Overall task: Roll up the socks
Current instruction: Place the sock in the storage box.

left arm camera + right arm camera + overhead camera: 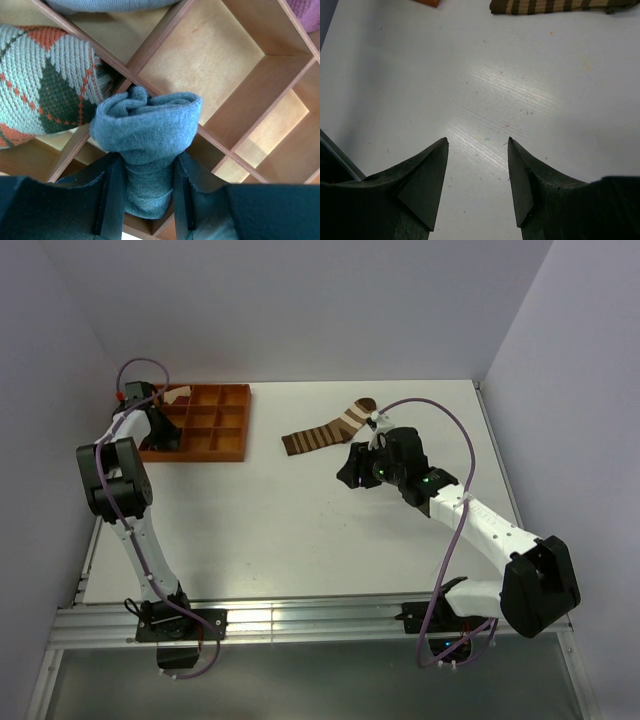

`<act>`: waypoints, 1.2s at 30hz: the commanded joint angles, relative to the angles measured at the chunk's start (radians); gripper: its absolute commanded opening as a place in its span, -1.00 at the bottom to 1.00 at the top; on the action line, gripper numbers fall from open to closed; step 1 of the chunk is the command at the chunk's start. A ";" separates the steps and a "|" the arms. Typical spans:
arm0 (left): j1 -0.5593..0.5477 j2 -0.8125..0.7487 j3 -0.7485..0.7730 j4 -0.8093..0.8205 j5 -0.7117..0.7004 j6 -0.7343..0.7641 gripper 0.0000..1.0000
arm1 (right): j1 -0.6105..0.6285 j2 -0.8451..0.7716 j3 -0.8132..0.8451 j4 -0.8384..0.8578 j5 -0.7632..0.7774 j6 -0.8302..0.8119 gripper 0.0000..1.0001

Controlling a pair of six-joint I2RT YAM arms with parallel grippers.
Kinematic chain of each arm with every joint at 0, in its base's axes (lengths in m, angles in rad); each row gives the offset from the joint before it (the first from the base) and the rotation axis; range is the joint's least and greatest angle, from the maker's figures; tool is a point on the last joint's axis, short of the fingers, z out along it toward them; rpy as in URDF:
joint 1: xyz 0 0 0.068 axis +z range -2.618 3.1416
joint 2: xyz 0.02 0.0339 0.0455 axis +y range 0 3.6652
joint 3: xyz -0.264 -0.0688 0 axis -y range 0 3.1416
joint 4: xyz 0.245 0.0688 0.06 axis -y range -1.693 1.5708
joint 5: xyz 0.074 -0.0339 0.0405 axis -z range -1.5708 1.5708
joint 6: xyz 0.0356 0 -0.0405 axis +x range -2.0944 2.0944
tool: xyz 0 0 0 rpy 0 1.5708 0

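My left gripper (pixel 148 160) is shut on a rolled grey sock (pixel 145 130) and holds it over a divider of the wooden compartment tray (pixel 235 60). In the top view this gripper (pixel 160 422) is at the tray's left end (pixel 232 452). The brown sock with white stripes (pixel 328 430) lies flat on the white table, right of the tray. My right gripper (pixel 347 475) hovers just below that sock, open and empty. In the right wrist view its fingers (pixel 477 141) frame bare table, with the striped sock (pixel 555 6) at the top edge.
An argyle sock roll (pixel 45 85) fills the compartment to the left of the grey sock. Another grey-blue roll (pixel 110 4) and a purple item (pixel 307 12) sit in further compartments. The tray's corner (pixel 426 2) shows in the right wrist view. Grey walls enclose the table.
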 commanded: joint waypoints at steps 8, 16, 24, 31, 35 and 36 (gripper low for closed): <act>-0.014 -0.105 -0.024 -0.094 0.067 0.003 0.01 | -0.008 0.002 0.006 0.044 0.001 -0.008 0.16; -0.014 -0.196 -0.031 -0.056 0.012 -0.034 0.43 | -0.008 -0.004 0.002 0.041 0.004 -0.013 0.16; -0.014 -0.282 -0.089 0.050 -0.069 -0.057 0.33 | -0.008 -0.009 -0.005 0.046 0.000 -0.011 0.16; -0.014 -0.236 -0.078 0.084 -0.106 -0.058 0.32 | -0.008 -0.006 -0.008 0.044 -0.002 -0.011 0.16; -0.014 -0.205 -0.073 0.082 -0.106 -0.061 0.30 | -0.010 -0.006 -0.006 0.040 0.000 -0.013 0.15; -0.014 -0.199 -0.076 0.087 -0.106 -0.063 0.30 | -0.010 -0.006 -0.009 0.038 0.001 -0.013 0.15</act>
